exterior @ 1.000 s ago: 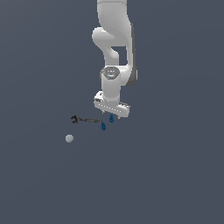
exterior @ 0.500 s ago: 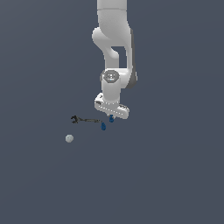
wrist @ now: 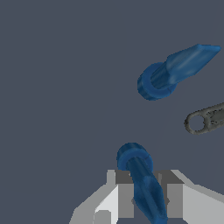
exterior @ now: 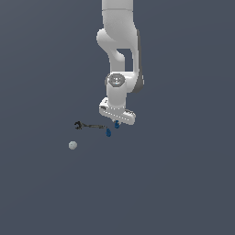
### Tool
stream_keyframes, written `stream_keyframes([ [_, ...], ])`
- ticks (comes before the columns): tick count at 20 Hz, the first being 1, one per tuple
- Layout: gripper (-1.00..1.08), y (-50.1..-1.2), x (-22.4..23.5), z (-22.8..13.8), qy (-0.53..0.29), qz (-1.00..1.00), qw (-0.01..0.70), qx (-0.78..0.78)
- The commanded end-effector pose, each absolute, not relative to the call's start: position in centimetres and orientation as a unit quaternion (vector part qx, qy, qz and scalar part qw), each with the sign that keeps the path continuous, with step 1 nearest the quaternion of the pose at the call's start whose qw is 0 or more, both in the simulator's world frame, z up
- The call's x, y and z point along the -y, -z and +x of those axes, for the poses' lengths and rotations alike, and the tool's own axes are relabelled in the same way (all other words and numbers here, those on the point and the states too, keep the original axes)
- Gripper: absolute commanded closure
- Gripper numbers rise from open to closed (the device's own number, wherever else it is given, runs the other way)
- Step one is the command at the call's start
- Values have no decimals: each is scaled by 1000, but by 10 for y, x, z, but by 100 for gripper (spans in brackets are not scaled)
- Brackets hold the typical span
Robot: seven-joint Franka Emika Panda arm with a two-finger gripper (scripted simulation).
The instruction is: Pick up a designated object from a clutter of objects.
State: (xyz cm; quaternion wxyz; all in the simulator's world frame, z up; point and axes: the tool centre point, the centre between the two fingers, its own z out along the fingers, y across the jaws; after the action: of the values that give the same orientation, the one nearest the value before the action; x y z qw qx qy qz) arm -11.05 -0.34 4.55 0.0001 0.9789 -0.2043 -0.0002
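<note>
my jaws (wrist: pixel 142 199) clamped on blue peg (wrist: pixel 141 179), lower centre | lift straight, slow | clear 2nd blue piece (wrist: pixel 175 72) and wrench (wrist: pixel 205 119)

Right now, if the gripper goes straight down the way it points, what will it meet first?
Probably the blue peg itself: in the wrist view it already lies between the fingers of the gripper, so nothing else stands in that line, only the floor under it. The other blue piece and the wrench lie aside. Depth is unclear.
</note>
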Motion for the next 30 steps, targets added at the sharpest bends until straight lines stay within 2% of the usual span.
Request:
stream_keyframes([
  [1, 108, -47, 4, -110, 0, 979, 0, 204],
  [13, 108, -93, 31, -109, 0, 979, 0, 205],
  [30, 108, -233, 113, -104, 0, 979, -1, 205],
])
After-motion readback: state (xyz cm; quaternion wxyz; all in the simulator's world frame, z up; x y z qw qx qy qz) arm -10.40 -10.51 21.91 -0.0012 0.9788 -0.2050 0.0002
